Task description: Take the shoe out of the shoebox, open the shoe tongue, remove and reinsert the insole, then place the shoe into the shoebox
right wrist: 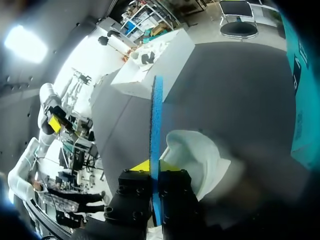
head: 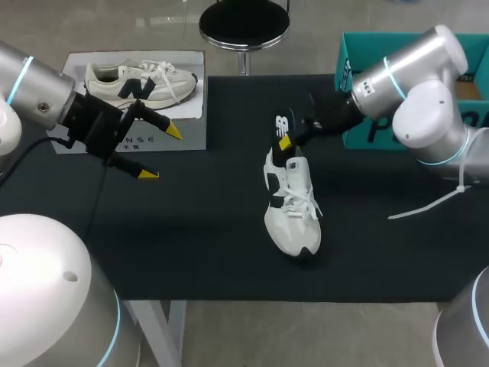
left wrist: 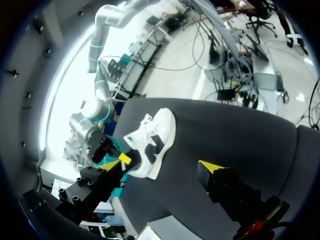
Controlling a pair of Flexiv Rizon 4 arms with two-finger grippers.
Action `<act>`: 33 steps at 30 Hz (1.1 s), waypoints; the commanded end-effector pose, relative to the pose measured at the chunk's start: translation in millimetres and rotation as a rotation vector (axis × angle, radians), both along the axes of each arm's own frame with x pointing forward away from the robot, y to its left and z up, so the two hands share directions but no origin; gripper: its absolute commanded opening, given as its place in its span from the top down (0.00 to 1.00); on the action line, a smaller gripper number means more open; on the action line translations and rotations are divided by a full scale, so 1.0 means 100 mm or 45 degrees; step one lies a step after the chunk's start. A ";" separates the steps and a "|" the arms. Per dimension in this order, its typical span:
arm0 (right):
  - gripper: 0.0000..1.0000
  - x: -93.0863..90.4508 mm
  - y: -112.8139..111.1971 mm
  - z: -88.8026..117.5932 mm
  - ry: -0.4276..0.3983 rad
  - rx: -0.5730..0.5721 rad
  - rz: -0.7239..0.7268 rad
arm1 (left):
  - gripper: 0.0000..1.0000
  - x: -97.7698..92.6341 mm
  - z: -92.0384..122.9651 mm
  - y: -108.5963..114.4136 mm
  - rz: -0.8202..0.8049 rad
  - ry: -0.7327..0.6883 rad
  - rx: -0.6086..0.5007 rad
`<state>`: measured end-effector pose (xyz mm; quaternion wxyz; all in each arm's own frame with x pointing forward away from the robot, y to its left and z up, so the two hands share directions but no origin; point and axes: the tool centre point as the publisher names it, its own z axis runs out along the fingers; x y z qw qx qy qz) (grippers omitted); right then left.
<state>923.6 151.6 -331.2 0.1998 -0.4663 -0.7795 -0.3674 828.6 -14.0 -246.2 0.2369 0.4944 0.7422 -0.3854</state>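
A white sneaker (head: 293, 208) with dark trim lies on the black table (head: 191, 245), toe toward the front edge. Just above its heel opening, my right gripper (head: 287, 140) is shut on a thin blue insole (head: 282, 125), which stands upright out of the shoe. The right wrist view shows the insole (right wrist: 156, 130) edge-on between the fingers of the gripper (right wrist: 156, 172), with the sneaker (right wrist: 196, 159) right beneath. My left gripper (head: 160, 153) hangs open and holds nothing over the table's left part, well apart from the shoe. Ahead of that gripper (left wrist: 167, 164), the left wrist view shows the sneaker (left wrist: 152, 137).
An open white box (head: 183, 126) with a shoe in it sits at the back left. A teal box (head: 353, 84) stands at the back right, behind my right arm. A white strap (head: 428, 202) hangs from that arm over the table's right side.
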 end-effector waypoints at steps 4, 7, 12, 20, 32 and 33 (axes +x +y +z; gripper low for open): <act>1.00 -0.04 0.02 -0.02 0.010 0.002 0.013 | 0.00 0.00 0.00 0.00 0.000 0.000 0.005; 1.00 -0.07 0.05 -0.07 0.025 0.006 0.029 | 0.00 0.00 0.00 0.00 0.000 0.000 0.005; 1.00 -0.11 0.11 -0.16 0.058 0.007 0.075 | 0.00 0.00 0.00 0.00 0.000 0.000 0.005; 1.00 -0.23 0.16 -0.29 0.109 0.008 0.119 | 0.00 0.00 0.00 0.00 0.000 0.000 0.005; 0.00 -0.06 0.05 -0.10 0.059 -0.010 0.115 | 0.00 0.00 0.00 0.00 0.000 0.000 0.005; 0.00 -0.03 0.05 -0.08 0.050 -0.011 0.117 | 0.00 0.00 0.00 0.00 0.000 0.000 0.005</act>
